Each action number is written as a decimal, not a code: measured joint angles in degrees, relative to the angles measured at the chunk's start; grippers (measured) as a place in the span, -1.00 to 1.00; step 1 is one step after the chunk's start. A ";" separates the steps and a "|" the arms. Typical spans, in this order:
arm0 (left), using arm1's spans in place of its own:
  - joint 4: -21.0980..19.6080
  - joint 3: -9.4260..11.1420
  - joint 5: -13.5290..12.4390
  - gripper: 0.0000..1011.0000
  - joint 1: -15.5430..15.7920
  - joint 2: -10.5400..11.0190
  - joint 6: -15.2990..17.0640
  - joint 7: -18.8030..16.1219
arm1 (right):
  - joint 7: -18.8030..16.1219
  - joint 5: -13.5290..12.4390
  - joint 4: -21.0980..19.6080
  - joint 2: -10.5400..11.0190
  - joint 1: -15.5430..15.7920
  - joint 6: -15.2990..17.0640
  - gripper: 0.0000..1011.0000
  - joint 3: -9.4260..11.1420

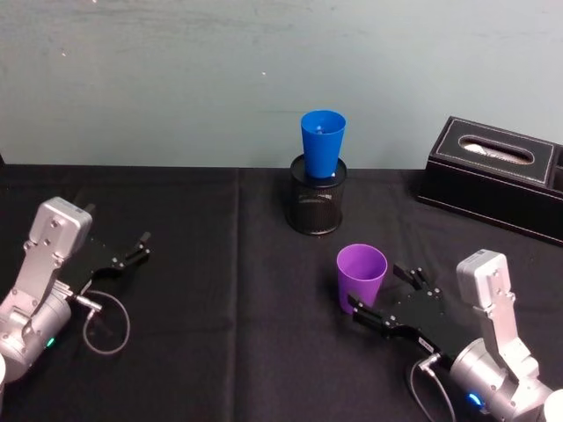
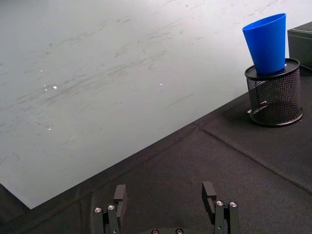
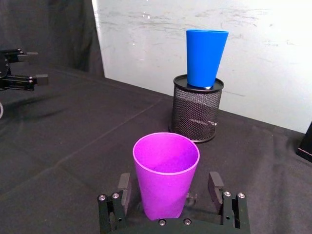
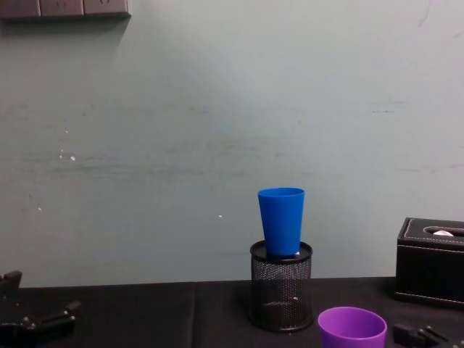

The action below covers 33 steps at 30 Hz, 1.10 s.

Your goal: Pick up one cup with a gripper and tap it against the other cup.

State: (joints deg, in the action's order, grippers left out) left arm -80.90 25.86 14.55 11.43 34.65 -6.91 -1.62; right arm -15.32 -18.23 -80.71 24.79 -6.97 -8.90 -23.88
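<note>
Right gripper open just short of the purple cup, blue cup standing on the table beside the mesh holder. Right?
No. The blue cup is not on the table: it sits in the top of the black mesh holder, clear in the right wrist view. The right gripper is indeed open just short of the purple cup.

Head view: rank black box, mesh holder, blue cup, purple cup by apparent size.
1. black box
2. mesh holder
3. purple cup and blue cup: look alike; blue stands farther, so unranked.
</note>
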 joint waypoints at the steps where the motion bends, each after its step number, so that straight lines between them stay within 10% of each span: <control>1: 0.00 0.00 0.00 1.00 0.00 0.00 0.00 0.00 | 0.00 0.00 0.00 0.00 0.00 0.00 0.98 0.00; 33: 0.00 0.00 0.00 1.00 0.00 0.00 0.00 0.00 | -5.33 2.26 5.58 -5.17 -3.79 -0.94 0.98 2.50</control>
State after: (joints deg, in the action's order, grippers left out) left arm -80.90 25.86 14.55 11.43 34.65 -6.91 -1.62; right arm -20.65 -15.97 -75.12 19.62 -10.76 -9.84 -21.38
